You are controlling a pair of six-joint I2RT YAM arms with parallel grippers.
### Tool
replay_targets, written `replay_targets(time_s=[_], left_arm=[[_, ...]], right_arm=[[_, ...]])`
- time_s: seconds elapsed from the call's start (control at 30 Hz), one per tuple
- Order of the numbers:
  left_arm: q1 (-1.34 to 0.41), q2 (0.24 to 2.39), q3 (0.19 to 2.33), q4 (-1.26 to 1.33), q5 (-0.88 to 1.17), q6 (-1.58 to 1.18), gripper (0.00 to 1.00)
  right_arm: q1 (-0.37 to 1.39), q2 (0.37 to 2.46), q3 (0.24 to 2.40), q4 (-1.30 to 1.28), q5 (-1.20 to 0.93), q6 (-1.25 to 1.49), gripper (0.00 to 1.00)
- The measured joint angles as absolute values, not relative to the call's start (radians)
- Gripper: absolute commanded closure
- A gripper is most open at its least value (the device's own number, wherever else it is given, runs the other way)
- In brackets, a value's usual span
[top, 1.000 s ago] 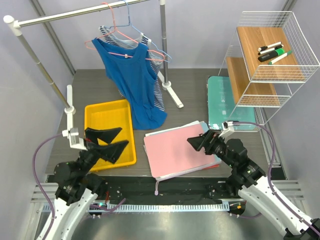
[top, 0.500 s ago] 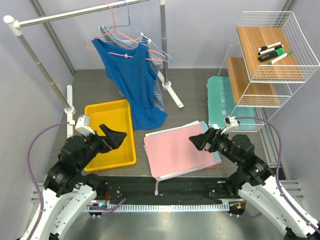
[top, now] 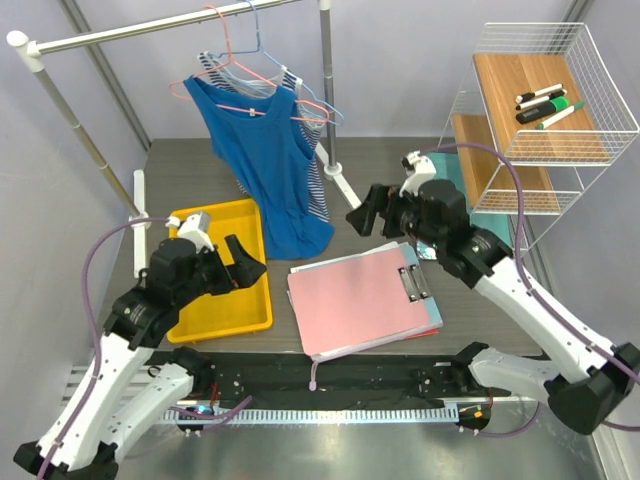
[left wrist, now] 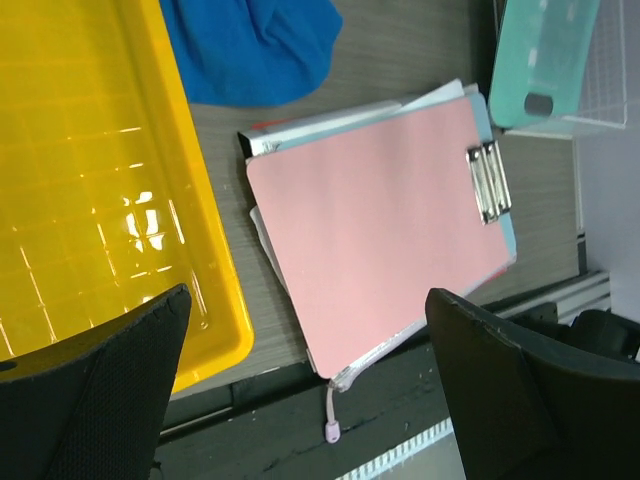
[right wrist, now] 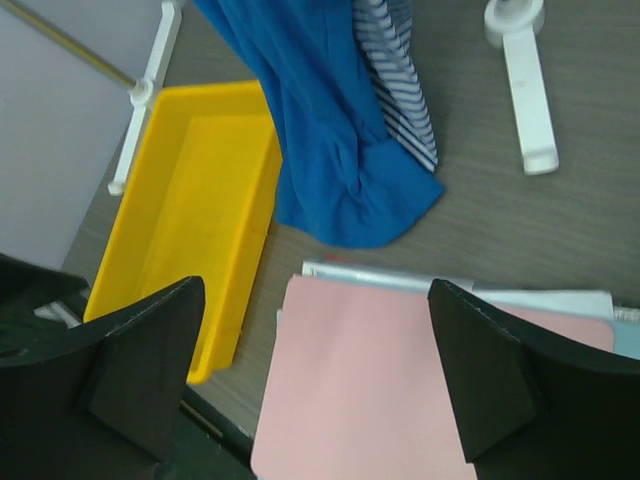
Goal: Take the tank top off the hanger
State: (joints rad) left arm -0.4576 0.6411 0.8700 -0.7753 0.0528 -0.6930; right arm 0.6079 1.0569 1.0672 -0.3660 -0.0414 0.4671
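Observation:
A blue tank top (top: 268, 160) hangs on a pink hanger (top: 232, 62) from the rail, its hem resting on the table; a striped garment hangs behind it. The hem also shows in the right wrist view (right wrist: 345, 170) and the left wrist view (left wrist: 250, 45). My left gripper (top: 243, 270) is open and empty above the yellow tray (top: 215, 268), left of the hem. My right gripper (top: 368, 218) is open and empty, raised to the right of the hem, above the pink clipboard (top: 362, 300).
The garment rack's white foot (top: 345, 190) lies right of the tank top. A teal case (top: 440, 205) and a wire shelf (top: 530, 110) with markers stand at the right. Papers lie under the clipboard.
Both arms have reached forward, the right rising and the left lowering. The right gripper moved far up and left toward the tank top's hem; the left moved down over the yellow tray.

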Motion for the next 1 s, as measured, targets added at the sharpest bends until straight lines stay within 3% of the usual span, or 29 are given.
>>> replay_targets(time_s=[0.2,0.37,0.53,0.8,1.0], left_arm=[[-0.457,0.74,0.913,-0.79,0.153,-0.642,0.0],[-0.458,0.7,0.938,-0.79,0.211,-0.608,0.0],[-0.457,0.638,0.94,-0.79,0.249,-0.601,0.04],[-0.457,0.606,0.944,-0.796,0.292,-0.602,0.05],[-0.457,0.556,0.944,-0.82,0.291,-0.602,0.05]], right_arm=[[0.627,1.229,1.314,-0.361,0.024,0.402,0.0],[0.627,1.392,1.544,-0.353,0.028,0.289,0.07],[0.627,1.607,1.884,-0.404,0.035,0.207,0.29],[0.626,1.791,2.165,-0.46,-0.042,0.095,0.48],[0.625,1.855,2.223,-0.48,-0.12,0.046,0.48]])
